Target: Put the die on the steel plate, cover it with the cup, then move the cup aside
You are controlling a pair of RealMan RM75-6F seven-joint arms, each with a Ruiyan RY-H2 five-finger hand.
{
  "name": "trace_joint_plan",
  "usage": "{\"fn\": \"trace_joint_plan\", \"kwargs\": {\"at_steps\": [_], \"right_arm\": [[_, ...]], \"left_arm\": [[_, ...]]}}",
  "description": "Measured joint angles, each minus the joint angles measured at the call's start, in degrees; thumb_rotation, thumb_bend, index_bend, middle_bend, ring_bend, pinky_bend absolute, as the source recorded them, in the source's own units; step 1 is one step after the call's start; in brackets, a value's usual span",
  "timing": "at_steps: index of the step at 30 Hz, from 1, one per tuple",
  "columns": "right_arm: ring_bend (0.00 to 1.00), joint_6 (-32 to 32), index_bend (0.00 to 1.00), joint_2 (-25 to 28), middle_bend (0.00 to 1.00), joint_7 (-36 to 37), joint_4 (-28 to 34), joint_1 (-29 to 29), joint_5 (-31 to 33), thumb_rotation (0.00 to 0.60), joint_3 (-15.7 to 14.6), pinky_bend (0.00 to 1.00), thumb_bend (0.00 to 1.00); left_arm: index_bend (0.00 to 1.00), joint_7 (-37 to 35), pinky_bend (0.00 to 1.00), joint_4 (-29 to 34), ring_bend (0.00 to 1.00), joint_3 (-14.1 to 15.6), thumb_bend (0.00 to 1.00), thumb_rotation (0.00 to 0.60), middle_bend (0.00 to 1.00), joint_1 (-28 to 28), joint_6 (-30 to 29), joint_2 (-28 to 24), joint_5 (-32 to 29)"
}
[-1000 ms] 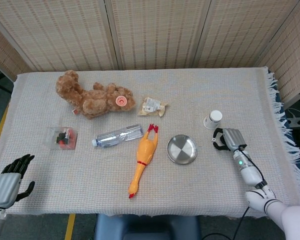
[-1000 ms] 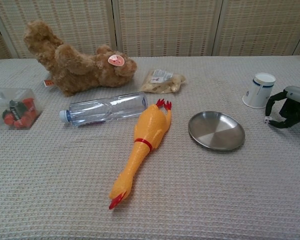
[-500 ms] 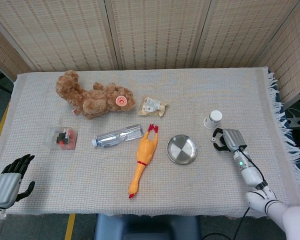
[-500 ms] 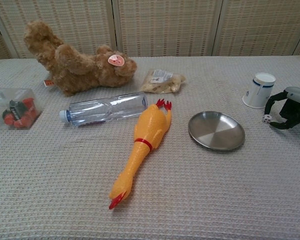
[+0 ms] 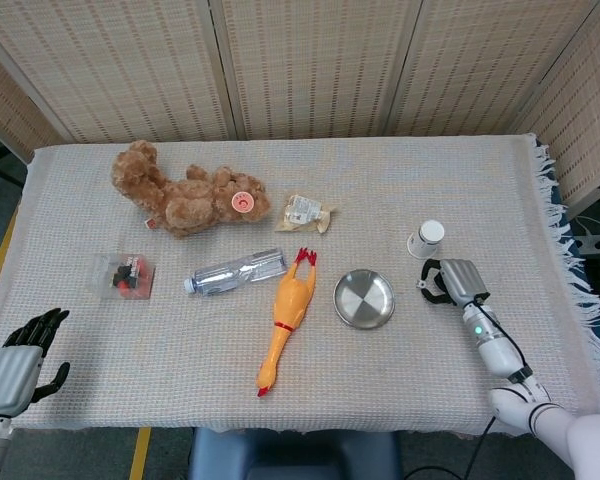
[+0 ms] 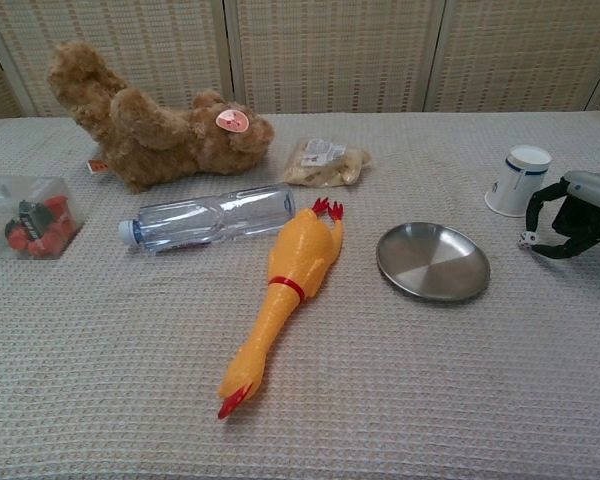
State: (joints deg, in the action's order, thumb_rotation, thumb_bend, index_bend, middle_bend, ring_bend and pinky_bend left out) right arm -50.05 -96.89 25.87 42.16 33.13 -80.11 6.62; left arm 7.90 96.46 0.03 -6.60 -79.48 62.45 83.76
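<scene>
pinching the die at its fingertips, right hand has carried it slightly left toward the steel plate, which lies further left, cup just behind; left hand idles open.

Right hand, pinching the die, has moved left toward the steel plate. Die now clear of the bench, nearer the plate.
</scene>
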Motion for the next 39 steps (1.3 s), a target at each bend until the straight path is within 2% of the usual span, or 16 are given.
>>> {"fn": "trace_joint_plan", "kwargs": {"at_steps": [7,11,14,19,23,28,30,31,33,35,36,39], "right_arm": [[0.99,-3.88,0.64,3.77,0.98,-1.60,10.77,-0.16,-2.91,0.600,-0.97,0.94,0.24],[0.99,-4.15,0.64,6.94,0.98,-5.01,19.64,0.40,-3.39,0.600,-1.04,0.94,0.24],[0.99,-3.27,0.62,8.36,0.98,-8.82,23.85,1.17,-2.70,0.600,-0.70,0.94,0.24],[0.99,-0.75,0.47,8.35,0.98,-12.90,24.98,2.57,-0.16,0.600,-0.01,0.94,0.24],[0.99,-0.22,0.41,7.80,0.98,-12.98,24.31,2.93,0.31,0.600,0.02,0.94,0.23],[0.97,-1.11,0.31,7.58,0.98,-12.46,23.77,2.84,-0.20,0.600,-0.06,0.93,0.15],[0.91,-2.58,0.31,7.58,0.94,-11.90,23.67,2.61,-0.93,0.600,-0.01,0.89,0.14],[0.85,-3.66,0.31,7.57,0.89,-11.59,23.56,2.47,-1.42,0.600,0.01,0.85,0.13],[0.65,-6.81,0.31,7.52,0.72,-11.12,23.02,2.07,-2.66,0.600,0.13,0.76,0.13],[0.38,-10.43,0.31,7.37,0.54,-11.33,22.02,1.67,-3.67,0.600,0.51,0.61,0.13],[0.29,-11.97,0.31,7.24,0.47,-11.75,21.42,1.51,-3.92,0.600,0.83,0.52,0.13],[0.12,-15.54,0.27,6.69,0.32,-14.84,19.22,1.19,-3.90,0.600,2.32,0.30,0.12]], "left_arm": [[0.08,0.08,0.21,0.09,0.10,0.07,0.40,0.600,0.07,-0.05,0.18,0.01,-0.04],[0.08,-0.05,0.21,0.14,0.10,0.08,0.40,0.600,0.07,-0.09,0.30,-0.08,-0.11],[0.08,-0.29,0.21,0.21,0.10,0.10,0.40,0.600,0.07,-0.05,0.21,-0.21,-0.03],[0.08,-0.91,0.21,0.15,0.10,0.03,0.40,0.600,0.07,0.04,0.03,-0.37,-0.05],[0.08,-1.08,0.21,0.10,0.10,0.00,0.40,0.600,0.07,0.01,0.11,-0.43,-0.13],[0.09,-0.93,0.21,0.14,0.10,0.08,0.40,0.600,0.07,-0.03,0.22,-0.44,-0.01],[0.09,-0.69,0.21,0.20,0.10,0.17,0.40,0.600,0.07,-0.02,0.21,-0.42,0.12],[0.09,-0.62,0.21,0.25,0.10,0.18,0.40,0.600,0.07,-0.02,0.22,-0.41,0.10],[0.09,-0.58,0.21,0.28,0.10,0.15,0.40,0.600,0.07,-0.04,0.23,-0.41,0.05],[0.09,-0.55,0.21,0.32,0.10,0.16,0.40,0.600,0.07,-0.03,0.22,-0.41,0.08],[0.09,-0.53,0.21,0.31,0.10,0.19,0.40,0.600,0.07,-0.02,0.21,-0.41,0.10],[0.09,-0.43,0.21,0.38,0.10,0.18,0.40,0.600,0.07,-0.06,0.23,-0.40,0.12]]}}
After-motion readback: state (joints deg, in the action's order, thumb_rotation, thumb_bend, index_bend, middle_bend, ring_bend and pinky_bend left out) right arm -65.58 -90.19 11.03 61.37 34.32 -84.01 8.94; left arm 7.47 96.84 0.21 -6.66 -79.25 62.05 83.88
